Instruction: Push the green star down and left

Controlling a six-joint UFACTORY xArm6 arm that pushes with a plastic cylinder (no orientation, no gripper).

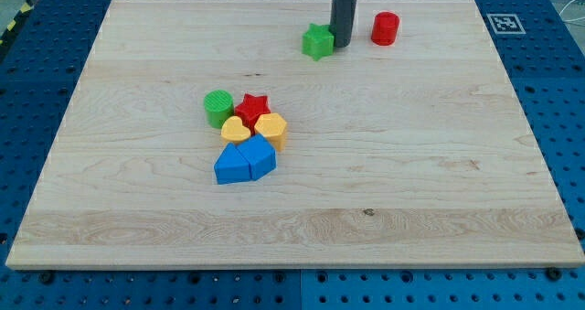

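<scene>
Pushing from the star's right edge risks spin-off: my tip (pixel 345 45), a bare rod end effector with nothing to grasp, is set against the green star (pixel 317 42) near the worktop (pixel 439 209) top, and the clustered blocks (pixel 245 136) could be struck.

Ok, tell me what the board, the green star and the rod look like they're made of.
The board looks like pale wood with a smooth matte finish: grain streaks and plank seams run across it. The green star seems to be moulded or printed plastic, uniformly coloured with a slight sheen. The rod is dark and smooth, possibly metal or plastic; I can't tell which. My tip sits at the star's right edge.
</scene>
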